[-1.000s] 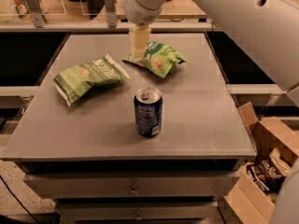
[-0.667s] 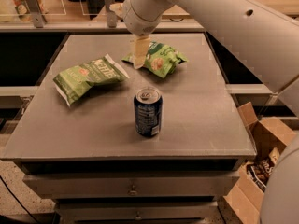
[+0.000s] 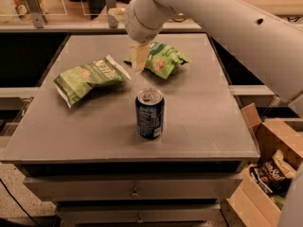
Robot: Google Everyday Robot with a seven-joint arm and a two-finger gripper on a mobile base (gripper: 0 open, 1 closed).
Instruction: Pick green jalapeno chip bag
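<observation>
The green jalapeno chip bag (image 3: 90, 77) is long and light green with white slanted lettering. It lies flat on the left half of the grey table (image 3: 203, 122). My gripper (image 3: 140, 58) hangs from the white arm above the table. It is just right of the bag's right end, over the left end of a shorter green bag (image 3: 162, 59). It holds nothing that I can see and is apart from the jalapeno bag.
A blue soda can (image 3: 150, 113) stands upright near the table's front middle. The shorter green bag lies at the back centre. An open cardboard box (image 3: 267, 174) with snack bags sits on the floor at the right. A counter runs behind the table.
The arm has come down a little, with the gripper still over the left end of the shorter green bag. The bags and can have not moved.
</observation>
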